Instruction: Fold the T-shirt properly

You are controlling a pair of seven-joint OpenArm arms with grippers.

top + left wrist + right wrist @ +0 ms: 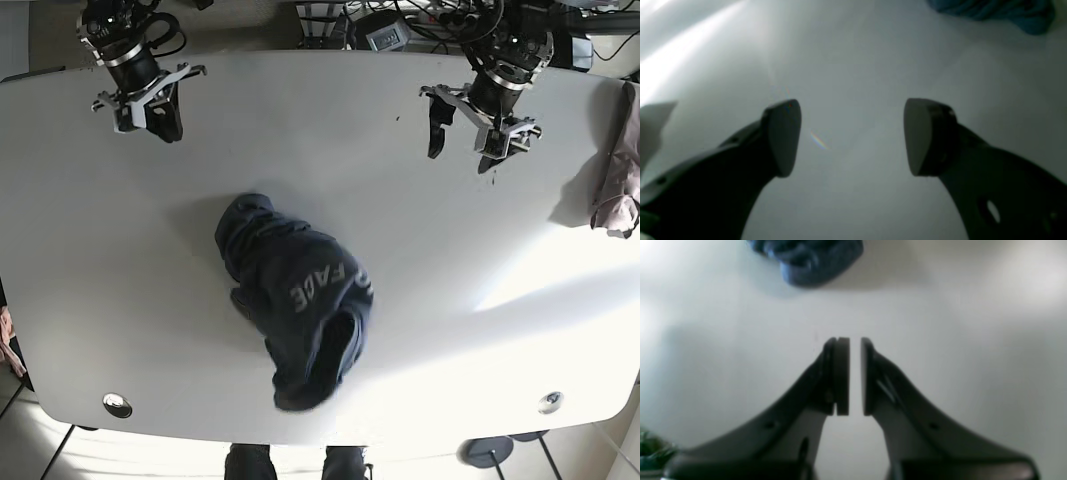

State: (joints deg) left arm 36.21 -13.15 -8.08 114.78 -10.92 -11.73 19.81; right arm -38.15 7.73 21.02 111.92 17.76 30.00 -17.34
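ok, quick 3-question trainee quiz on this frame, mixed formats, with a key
1. True or false: the T-shirt lies flat and spread out.
2. Which pincer is wide open: A) left B) right?
3. Fill in: the pink cloth hangs over the table edge nearer the ___ arm.

Key:
1. False; it is crumpled in a heap, untouched.
2. A; the right one shows only a narrow gap, holding nothing.
3. Left.

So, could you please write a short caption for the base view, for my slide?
Crumpled dark T-shirt lies on the white table; left gripper open, right gripper nearly closed, both empty.
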